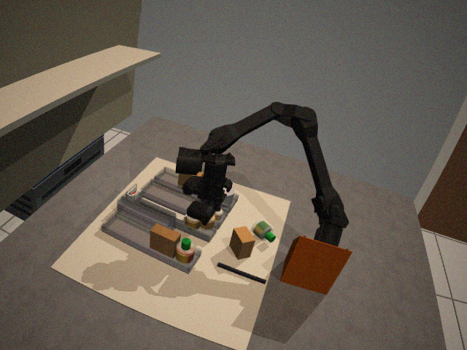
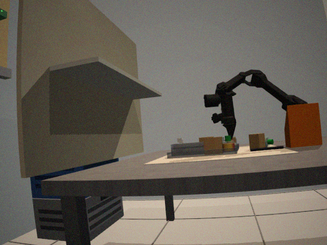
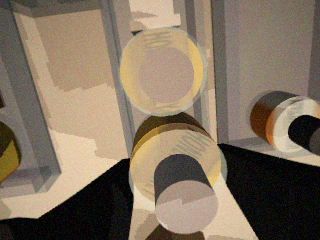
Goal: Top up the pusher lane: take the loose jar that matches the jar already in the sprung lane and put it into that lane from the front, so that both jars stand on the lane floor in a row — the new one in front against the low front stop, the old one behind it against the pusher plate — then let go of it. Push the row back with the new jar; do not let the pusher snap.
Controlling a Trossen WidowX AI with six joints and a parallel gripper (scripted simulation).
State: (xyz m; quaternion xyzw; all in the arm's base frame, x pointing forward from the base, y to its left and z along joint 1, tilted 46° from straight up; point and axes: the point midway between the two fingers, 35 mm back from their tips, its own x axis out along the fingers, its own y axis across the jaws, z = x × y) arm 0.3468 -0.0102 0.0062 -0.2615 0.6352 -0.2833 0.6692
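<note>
My gripper (image 1: 206, 219) (image 2: 231, 137) (image 3: 173, 159) points down at the front end of the sprung lane (image 1: 199, 232). It is shut on a jar (image 1: 207, 224) (image 3: 186, 207) with yellowish contents and a dark, pale-topped cap. A similar jar (image 1: 192, 222) (image 3: 165, 75) stands directly behind it between the lane walls; in the wrist view the two overlap closely. Whether the held jar's base rests on the lane floor, and whether it touches the low front stop, cannot be made out. The pusher plate is not clearly visible.
A brown jar (image 3: 265, 122) stands in the lane beside. The near lane holds a box (image 1: 164, 240) (image 2: 212, 145) and a green-capped jar (image 1: 184, 254) (image 2: 228, 146). In front lie another green-capped jar (image 1: 263, 228) and a black rod (image 1: 241, 273); a box (image 1: 241, 243) (image 2: 256, 141) stands there.
</note>
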